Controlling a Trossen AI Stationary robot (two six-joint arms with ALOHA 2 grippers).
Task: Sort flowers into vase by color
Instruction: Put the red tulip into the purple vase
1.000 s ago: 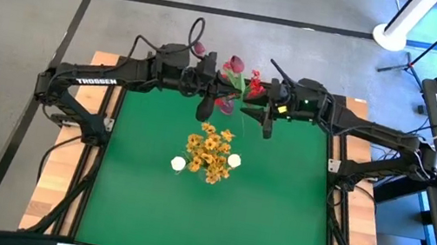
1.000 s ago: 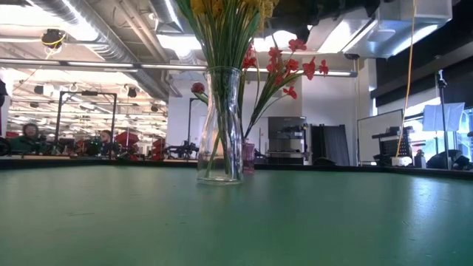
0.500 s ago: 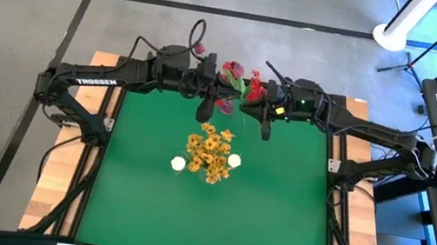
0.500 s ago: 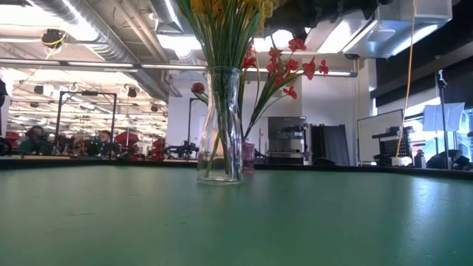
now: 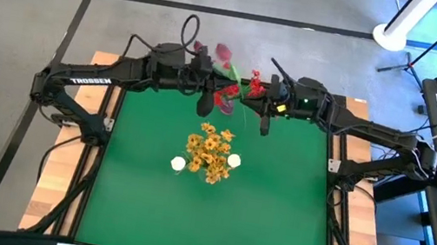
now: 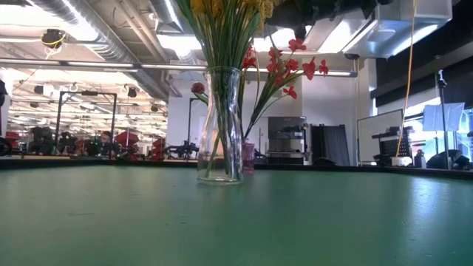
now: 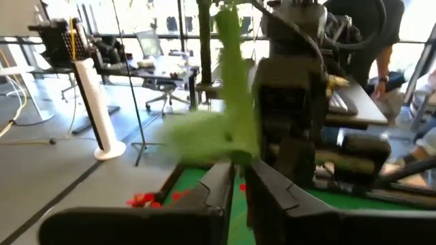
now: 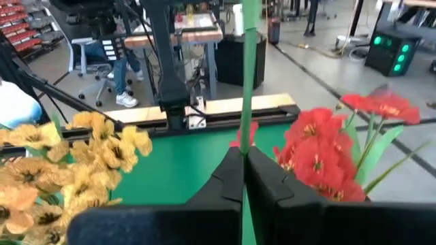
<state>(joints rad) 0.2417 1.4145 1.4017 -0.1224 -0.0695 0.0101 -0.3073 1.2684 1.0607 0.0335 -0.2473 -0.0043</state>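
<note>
Nearest us on the green worktop (image 5: 273, 219) we see a clear glass vase (image 6: 220, 125) standing upright near the middle, holding the yellow flowers (image 5: 210, 152), with two small white buds (image 5: 178, 164) at the edges of the bunch. Beyond it, at the far edge of the worktop, both arms meet over a second, smaller vase (image 6: 247, 157) that holds the red flowers (image 6: 292, 66). Our right claw (image 8: 242, 170) has its fingers drawn together on a thin green stem (image 8: 248, 68), which rises straight up between them, with red blossoms just beside it. Our left claw (image 7: 240, 178) is just letting go of a blurred leafy green stem (image 7: 228, 95), its fingers nearly touching. From above, the left claw (image 5: 206, 103) sits just beside the red cluster, and a dark maroon bud (image 5: 223, 52) sticks out past the worktop's far edge.
</note>
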